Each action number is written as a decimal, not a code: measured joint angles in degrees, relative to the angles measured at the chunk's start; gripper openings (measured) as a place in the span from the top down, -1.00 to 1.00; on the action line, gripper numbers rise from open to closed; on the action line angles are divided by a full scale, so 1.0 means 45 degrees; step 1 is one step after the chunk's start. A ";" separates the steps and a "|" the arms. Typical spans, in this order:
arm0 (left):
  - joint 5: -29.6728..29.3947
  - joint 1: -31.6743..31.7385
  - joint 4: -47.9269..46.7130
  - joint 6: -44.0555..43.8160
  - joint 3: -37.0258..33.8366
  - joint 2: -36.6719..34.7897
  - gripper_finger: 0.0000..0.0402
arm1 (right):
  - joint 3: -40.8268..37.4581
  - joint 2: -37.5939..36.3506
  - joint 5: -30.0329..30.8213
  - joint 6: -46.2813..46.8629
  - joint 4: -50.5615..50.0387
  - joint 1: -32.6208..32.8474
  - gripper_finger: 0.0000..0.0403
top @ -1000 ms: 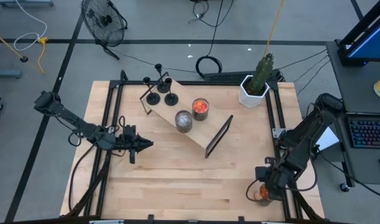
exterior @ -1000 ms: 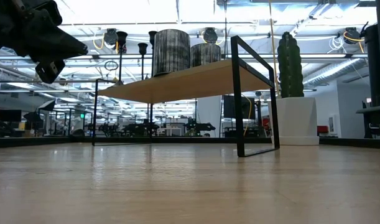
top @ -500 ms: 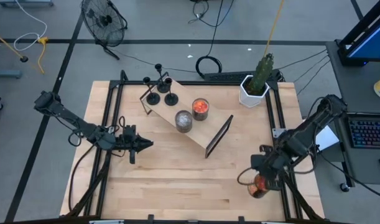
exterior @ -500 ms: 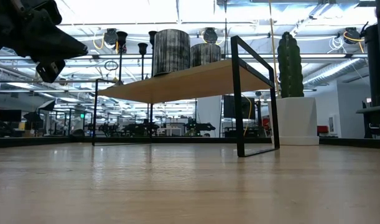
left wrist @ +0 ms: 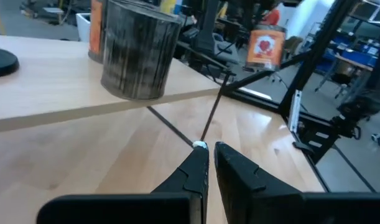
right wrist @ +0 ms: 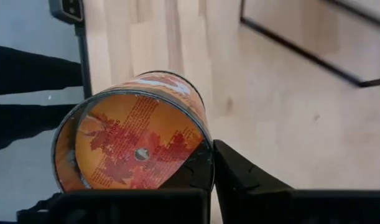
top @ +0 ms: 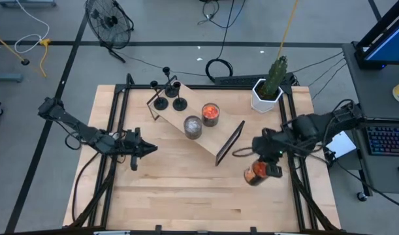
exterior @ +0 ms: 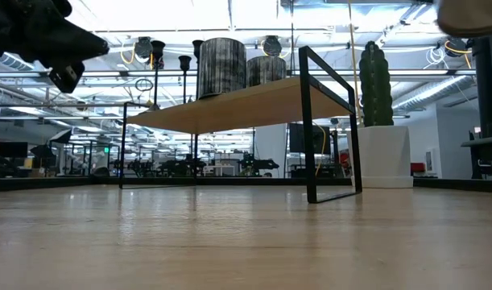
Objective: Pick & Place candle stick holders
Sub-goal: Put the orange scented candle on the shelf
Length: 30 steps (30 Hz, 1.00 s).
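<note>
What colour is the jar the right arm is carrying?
Orange with red leaf shapes, seen best in the right wrist view: jar.

Item count, as visible:

- Candle stick holders [top: 169, 93]: three, black, grouped at one end of the shelf.
- Jar candles: three in total — one grey striped jar [top: 192, 126], one orange jar [top: 211, 113], one orange-labelled jar [top: 257, 173].
- Shelf [top: 198, 124]: one.
- Potted cactus [top: 269, 87]: one.
- Robot arms: two.

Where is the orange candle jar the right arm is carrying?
In the high view, the orange jar hangs in the right gripper over the table's right side, near the shelf's black end frame.
</note>
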 joint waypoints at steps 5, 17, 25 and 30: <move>0.0177 0.0000 -0.0978 0.0467 0.0000 -0.1423 0.84 | 0.1589 0.0881 -0.0008 -0.1444 -0.0945 -0.1327 1.00; 0.0682 0.0000 -0.1947 0.2017 0.0000 -0.3182 0.84 | 0.6015 0.3472 0.1123 -0.4574 -0.1520 -0.4142 1.00; 0.0737 0.0000 -0.2289 0.1866 0.0000 -0.3293 0.84 | 0.7239 0.5203 0.1322 -0.6797 -0.0970 -0.5658 1.00; 0.0773 0.0000 -0.2391 0.1676 0.0000 -0.3288 0.84 | 0.7318 0.5843 0.1339 -0.7563 -0.0878 -0.6263 1.00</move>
